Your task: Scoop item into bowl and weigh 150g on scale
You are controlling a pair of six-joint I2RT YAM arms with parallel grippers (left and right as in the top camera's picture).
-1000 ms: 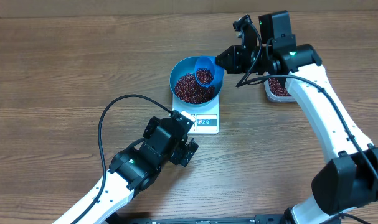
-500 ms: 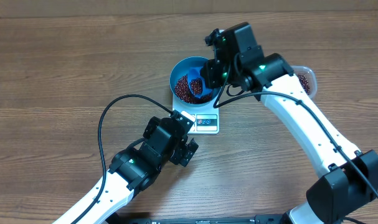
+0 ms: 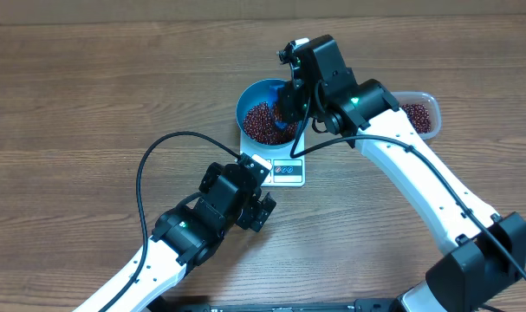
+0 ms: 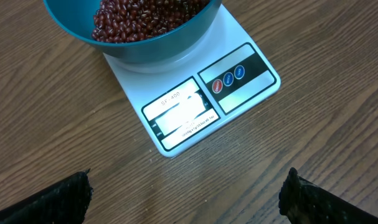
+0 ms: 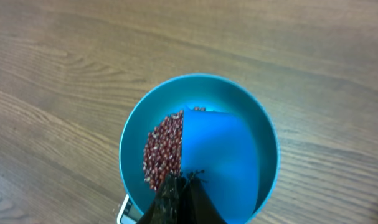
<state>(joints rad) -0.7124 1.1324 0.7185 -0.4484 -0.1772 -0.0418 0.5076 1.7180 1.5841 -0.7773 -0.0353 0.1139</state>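
swung the right claw (image 3: 290, 102) leftward within the last second. was at the bowl's right rim with a loaded scoop; now hanging over the middle of the bowl (image 3: 242, 102), upper centre of the overhead. clamped tight on the handle of the scoop (image 5: 220, 155). tipped over now, showing its plain blue back across the right half of the bowl in the right wrist view, with beans (image 5: 162, 152) heaped in the left half. also uncovered the tub (image 3: 416, 114) at the upper right, some beans left in it.

no change on the left: left claw (image 4: 185, 202) spread as wide as it goes, holding nothing, parked on the near side of the scale (image 4: 195, 106) and facing its display (image 4: 179, 117).

bowl sitting on the scale, scale flat on the desk (image 3: 89, 87).

reads as a dump under way, i.e. one more load going into the bowl. can't read the display, washed out by glare, so no telling how near the target weight. can't tell either whether the scoop is fully emptied. probably next: lift clear, let the reading settle, then decide between another scoop and stopping.
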